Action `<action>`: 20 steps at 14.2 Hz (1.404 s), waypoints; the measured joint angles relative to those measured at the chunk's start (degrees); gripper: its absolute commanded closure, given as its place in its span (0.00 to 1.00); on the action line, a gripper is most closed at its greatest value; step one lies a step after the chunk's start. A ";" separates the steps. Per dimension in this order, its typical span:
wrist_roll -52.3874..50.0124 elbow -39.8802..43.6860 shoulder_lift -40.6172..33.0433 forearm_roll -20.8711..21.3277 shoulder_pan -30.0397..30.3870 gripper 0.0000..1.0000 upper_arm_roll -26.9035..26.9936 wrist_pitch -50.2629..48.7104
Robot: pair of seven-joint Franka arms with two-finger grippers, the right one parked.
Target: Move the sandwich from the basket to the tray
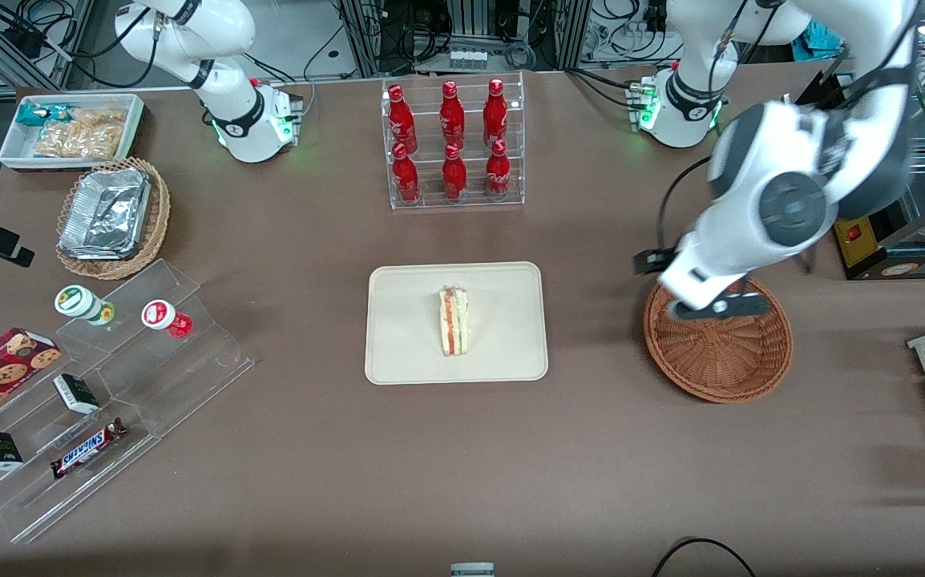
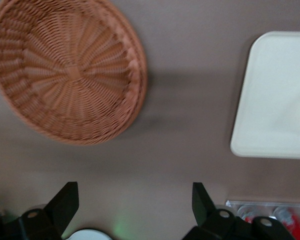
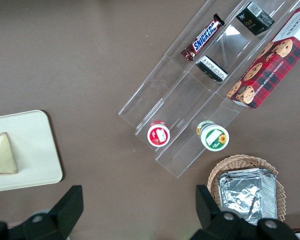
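The sandwich (image 1: 454,322), a white wedge with orange-red and green filling along its edge, lies at the middle of the tray (image 1: 406,353), centre of the frame. The basket (image 1: 731,365), right of centre, holds nothing. The gripper (image 2: 135,210) hangs above its rim, fingers (image 2: 65,202) spread wide, gripping nothing. A Snickers bar (image 1: 87,448) sits lower left on a clear plastic rack.

The left arm bends low, its gripper (image 2: 135,210) empty with fingers spread wide.
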 measured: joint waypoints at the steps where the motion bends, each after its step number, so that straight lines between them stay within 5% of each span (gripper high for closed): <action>1: 2.65 -0.39 -1.82 0.01 1.90 0.00 0.05 -1.46; 10: 13.71 -0.64 -11.73 3.05 14.97 0.00 -3.87 -5.16; 20: 13.85 3.04 -11.52 5.94 15.39 0.00 -1.56 -2.02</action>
